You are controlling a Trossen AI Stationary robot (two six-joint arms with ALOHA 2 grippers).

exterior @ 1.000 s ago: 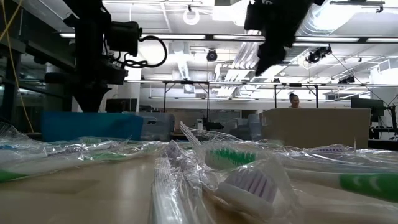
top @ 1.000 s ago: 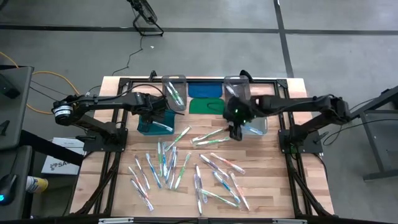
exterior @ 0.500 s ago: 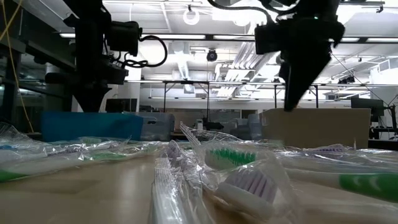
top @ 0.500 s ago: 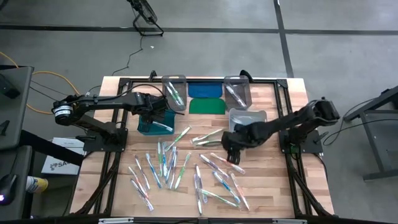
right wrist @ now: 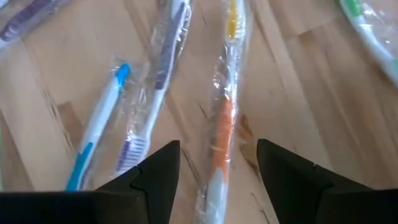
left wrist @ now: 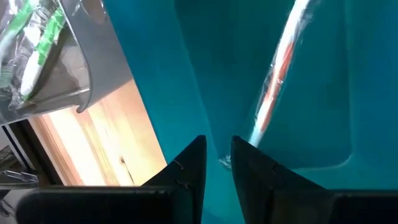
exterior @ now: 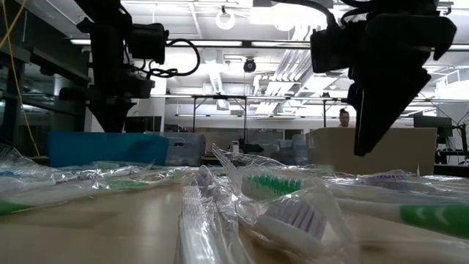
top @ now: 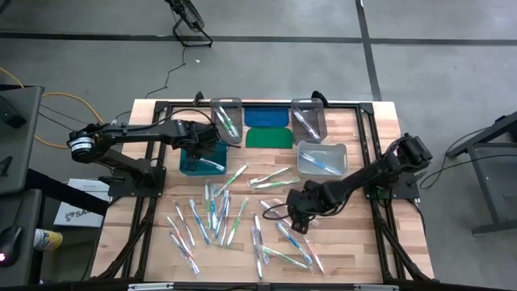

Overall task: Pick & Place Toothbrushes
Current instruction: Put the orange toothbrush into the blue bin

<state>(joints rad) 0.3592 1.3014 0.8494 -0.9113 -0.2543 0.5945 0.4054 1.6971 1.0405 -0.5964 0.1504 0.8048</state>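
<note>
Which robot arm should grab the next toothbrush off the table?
Probably the right. Its right gripper hangs open over an orange toothbrush on the table. The left gripper is over the teal bin.
</note>
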